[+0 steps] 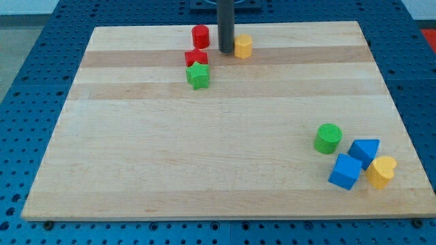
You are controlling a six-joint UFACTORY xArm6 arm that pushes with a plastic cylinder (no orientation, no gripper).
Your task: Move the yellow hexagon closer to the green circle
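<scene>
The yellow hexagon (243, 46) sits near the view's top, just right of centre. My tip (226, 51) stands right against its left side, between it and the red cylinder (200, 36). The green circle (328, 138) lies far away at the view's lower right, a long way below and to the right of the hexagon.
A red star (196, 57) and a green star (198, 75) lie just left of and below my tip. Next to the green circle are a blue cube (345, 171), a blue triangular block (364, 151) and a yellow heart (381, 171). The wooden board (204, 156) rests on a blue perforated table.
</scene>
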